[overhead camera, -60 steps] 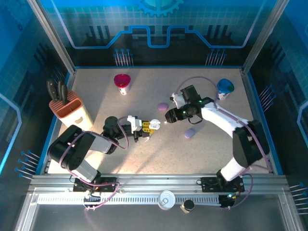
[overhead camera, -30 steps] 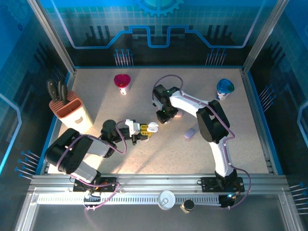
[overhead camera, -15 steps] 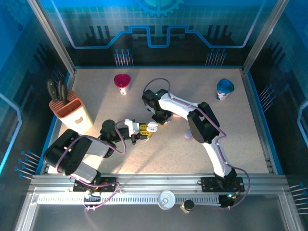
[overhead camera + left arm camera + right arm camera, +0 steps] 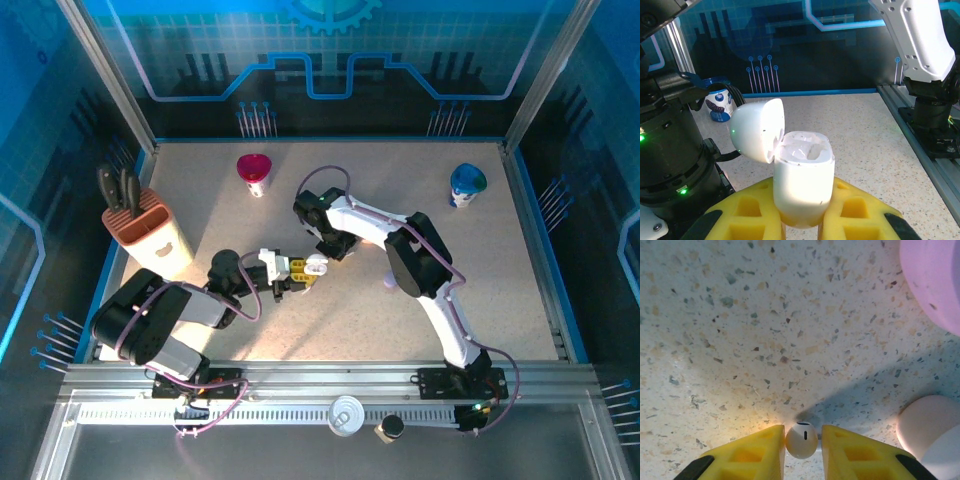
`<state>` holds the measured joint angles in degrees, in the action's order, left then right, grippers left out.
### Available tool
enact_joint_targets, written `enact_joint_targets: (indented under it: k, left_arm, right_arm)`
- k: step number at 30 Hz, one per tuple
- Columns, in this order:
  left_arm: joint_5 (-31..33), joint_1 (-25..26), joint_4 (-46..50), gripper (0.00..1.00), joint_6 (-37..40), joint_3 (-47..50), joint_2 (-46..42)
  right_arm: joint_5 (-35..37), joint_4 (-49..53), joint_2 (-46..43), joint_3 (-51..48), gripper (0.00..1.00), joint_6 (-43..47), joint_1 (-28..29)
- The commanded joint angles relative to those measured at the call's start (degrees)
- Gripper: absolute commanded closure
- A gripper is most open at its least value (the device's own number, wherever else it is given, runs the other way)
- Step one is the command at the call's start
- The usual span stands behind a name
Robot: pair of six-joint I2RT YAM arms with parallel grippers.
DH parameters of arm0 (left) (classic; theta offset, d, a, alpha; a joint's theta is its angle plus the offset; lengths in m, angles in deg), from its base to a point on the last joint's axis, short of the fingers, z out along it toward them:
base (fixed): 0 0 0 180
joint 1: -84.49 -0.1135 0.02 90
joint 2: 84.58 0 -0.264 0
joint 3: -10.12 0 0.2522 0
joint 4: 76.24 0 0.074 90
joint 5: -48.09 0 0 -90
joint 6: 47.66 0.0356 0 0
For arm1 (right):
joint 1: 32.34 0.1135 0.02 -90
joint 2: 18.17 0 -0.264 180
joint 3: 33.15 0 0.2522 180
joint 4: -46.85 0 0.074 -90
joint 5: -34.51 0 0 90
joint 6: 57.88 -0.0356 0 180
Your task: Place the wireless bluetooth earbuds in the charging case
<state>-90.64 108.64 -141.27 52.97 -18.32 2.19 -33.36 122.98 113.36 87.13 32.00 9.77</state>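
The right claw straddles a white earbud with part-open fingers; the left claw clamps the open charging case. Next, I reckon: carry it across, seat it squarely.

Speckled table — knife block, pink cup, blue cup.

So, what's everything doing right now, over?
Left fingers hold white charging case, lid open. Right fingers straddle white earbud low over table. Pinkish case close beside them.
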Motion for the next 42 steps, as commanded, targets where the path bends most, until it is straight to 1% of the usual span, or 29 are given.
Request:
enact_joint_targets:
  k: [1, 6, 9, 12, 15, 19, 22, 25, 27, 30, 34, 36, 42]
  left_arm:
    - [-1.37, -0.37, -1.57, 0.94, 0.60, 0.94, -0.62]
    - [-1.47, -0.38, -1.55, 0.94, 0.53, 0.97, -0.70]
    - [-1.37, -0.34, -1.52, 0.94, 0.57, 0.98, -0.76]
    - [-1.24, -0.36, -1.55, 0.94, 0.79, 1.08, -0.71]
    - [-0.19, -0.48, -1.58, 0.94, 0.56, 1.29, -0.68]
    - [1.67, -0.47, -1.54, 0.94, -2.84, 1.23, -1.52]
    - [2.32, -0.50, -1.56, 0.94, -3.96, 1.34, -2.12]
    - [2.98, -0.61, -1.55, 0.94, -5.30, 1.31, -2.49]
    - [3.09, -0.79, -1.59, 0.94, -6.16, 1.15, -2.52]
    - [3.45, -1.05, -1.55, 0.94, -7.56, 0.91, -2.48]
    - [3.93, -1.36, -1.55, 0.94, -8.63, 0.61, -2.31]
    - [4.09, -1.66, -1.53, 0.94, -9.12, 0.45, -2.14]
    - [4.96, -2.57, -1.58, 0.94, -10.90, 0.06, -1.80]
  right_arm:
    - [0.81, 2.40, 1.46, 1.71, 0.75, 0.08, 0.52]
    - [0.72, 2.71, 2.59, 1.84, 0.74, 0.03, 0.50]
    - [0.63, 2.43, 2.62, 1.79, 0.79, -0.28, 0.52]
    - [0.04, 1.47, 2.07, 1.18, 0.80, -0.61, 0.39]
    - [-2.74, -1.31, -2.14, -0.87, 0.80, -1.25, -0.47]
    - [-7.91, -7.21, -8.68, -5.62, 0.80, -2.90, -2.32]
    - [-12.90, -13.27, -14.78, -10.58, 0.80, -4.92, -4.52]
    - [-19.82, -20.27, -21.92, -16.40, 0.80, -7.21, -7.28]
    - [-26.38, -26.07, -26.82, -21.62, 0.80, -8.78, -9.49]
    - [-39.36, -33.18, -32.85, -27.43, 0.80, -10.68, -13.14]
    - [-52.31, -39.48, -38.56, -33.06, 0.80, -13.35, -16.71]
    - [-56.51, -41.57, -41.39, -35.45, 0.80, -13.85, -17.43]
    - [-66.25, -47.71, -49.33, -41.89, 0.81, -15.24, -17.67]
